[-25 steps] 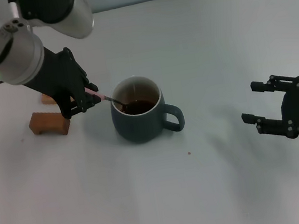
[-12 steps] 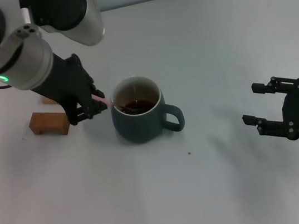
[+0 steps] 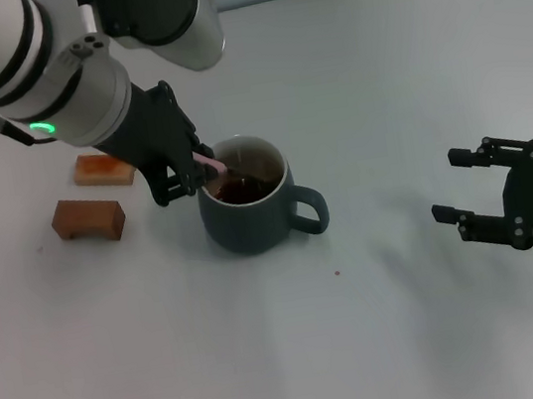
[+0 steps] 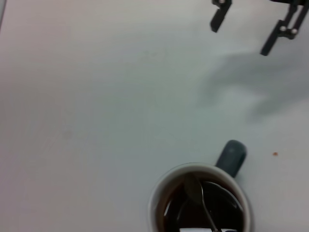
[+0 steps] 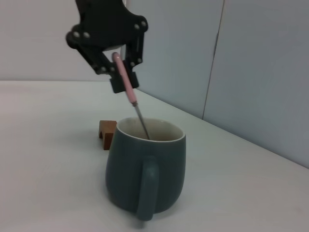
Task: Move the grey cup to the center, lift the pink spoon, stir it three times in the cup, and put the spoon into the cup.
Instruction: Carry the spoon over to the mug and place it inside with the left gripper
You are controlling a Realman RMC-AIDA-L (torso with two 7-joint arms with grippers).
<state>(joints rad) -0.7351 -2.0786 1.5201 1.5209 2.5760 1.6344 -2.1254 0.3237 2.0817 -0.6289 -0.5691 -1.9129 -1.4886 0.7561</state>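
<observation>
Above the grey cup [image 3: 246, 208] near mid-worktop, the left pincer [image 3: 183, 177] grips the pink spoon [image 5: 124, 79], bowl submerged. Beyond the cup's handle, the right pincer [image 3: 496, 187] waits released. Stirring wide could nudge the rim and slosh liquid.

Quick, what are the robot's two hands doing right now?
Left gripper: closed on the pink spoon, its bowl down in the grey cup.
Right gripper: open, holding nothing, off to the side.

Smooth, matt glazed ceramic mug [image 3: 246, 210]; spoon [image 5: 129, 93] with pale pink plastic handle and shiny metal neck; wooden blocks [image 3: 88, 219]; matt white tabletop [image 3: 352, 96].
</observation>
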